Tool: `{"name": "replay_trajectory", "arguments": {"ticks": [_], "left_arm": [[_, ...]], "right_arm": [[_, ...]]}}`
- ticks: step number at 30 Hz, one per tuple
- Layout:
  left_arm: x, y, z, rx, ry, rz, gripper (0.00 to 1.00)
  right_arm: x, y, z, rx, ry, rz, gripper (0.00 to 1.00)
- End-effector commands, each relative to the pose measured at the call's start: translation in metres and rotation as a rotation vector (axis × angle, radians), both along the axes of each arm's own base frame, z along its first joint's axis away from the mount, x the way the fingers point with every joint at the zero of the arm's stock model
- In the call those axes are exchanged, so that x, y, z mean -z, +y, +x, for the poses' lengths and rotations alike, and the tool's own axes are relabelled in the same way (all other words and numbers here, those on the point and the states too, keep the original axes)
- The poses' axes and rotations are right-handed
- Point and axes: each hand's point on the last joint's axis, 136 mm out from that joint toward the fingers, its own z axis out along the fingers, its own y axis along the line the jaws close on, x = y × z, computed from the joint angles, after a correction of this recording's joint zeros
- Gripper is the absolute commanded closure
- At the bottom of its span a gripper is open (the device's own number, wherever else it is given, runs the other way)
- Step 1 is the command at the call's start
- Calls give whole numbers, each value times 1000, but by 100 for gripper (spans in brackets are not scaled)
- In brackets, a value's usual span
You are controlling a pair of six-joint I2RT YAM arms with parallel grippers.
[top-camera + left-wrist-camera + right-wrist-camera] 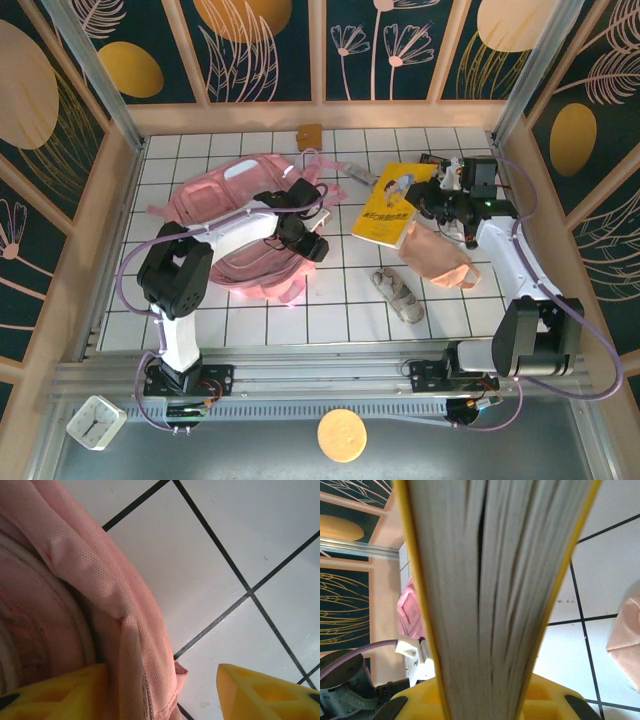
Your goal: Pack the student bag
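Observation:
The student bag [235,215], a large soft pink backpack, lies flat on the left half of the tiled table. My left gripper [306,243] is at its right edge. In the left wrist view the bag's seamed pink rim [100,580] runs between the yellow fingers [260,695]. The left gripper [162,692] is open, with the fabric against one finger and a gap to the other. My right gripper [428,207] is shut on a yellow book [393,205] held above the table. The book's page edges [490,580] rise straight out of the right gripper [487,700].
A beige-pink fabric pouch [440,258] lies under the right arm, with a sandal [398,295] in front of it. A grey pen-like item [360,175] and a small brown piece [309,133] lie near the back wall. Wooden walls fence the table [330,320].

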Motion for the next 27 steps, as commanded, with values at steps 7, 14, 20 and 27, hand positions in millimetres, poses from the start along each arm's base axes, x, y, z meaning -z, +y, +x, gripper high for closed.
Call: {"name": "replay_trajectory", "arguments": {"ticks": [7,14,20,27], "left_arm": [[1,11,6,-14,-12,89,53],[-4,5,10,-16,-13,64,83],[-15,4,13,-24,-24,63,100],[-68,4,26,-55,-87,63,100]], "right_arm": [[-10,15,-3,-35,-57,35,100],[-9,25,-3,-50,-55,34,100],[-9,32,-3,-64,-53,33,100],[-7,45,-6,-78,-22,49,100]]}}
